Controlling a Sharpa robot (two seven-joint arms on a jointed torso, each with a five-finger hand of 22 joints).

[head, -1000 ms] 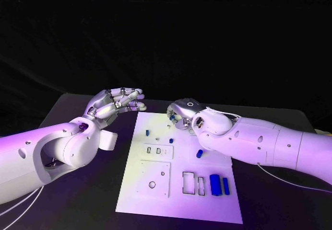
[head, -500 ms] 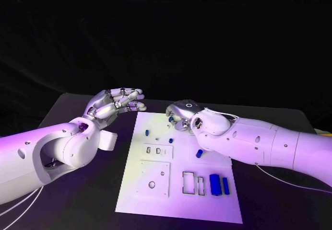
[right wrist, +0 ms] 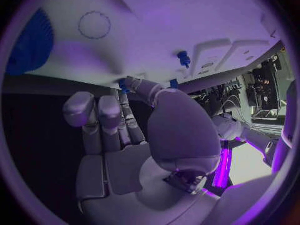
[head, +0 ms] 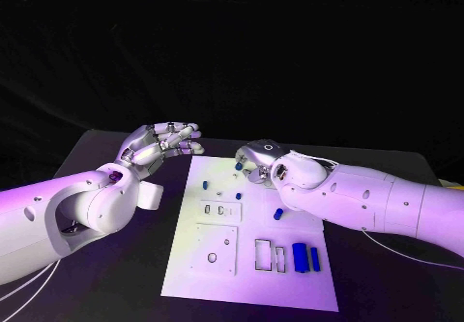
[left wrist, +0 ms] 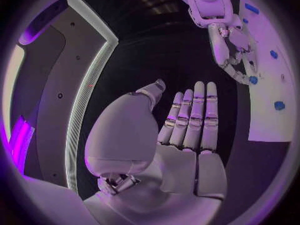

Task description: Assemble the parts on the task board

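Right hand [head: 256, 159] has just let go of a small blue part [head: 238, 165] on the task board [head: 290, 282]; sockets just below. Left hand [head: 166, 142] empty, fingers apart.

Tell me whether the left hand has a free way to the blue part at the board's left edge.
Probably yes: the left hand hovers open beside the task board, and nothing lies between it and that blue part.

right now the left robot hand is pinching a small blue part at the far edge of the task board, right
Not quite: it is the right robot hand that has just let go of the small blue part at the far edge of the task board, as the head view shows. The left robot hand holds nothing.
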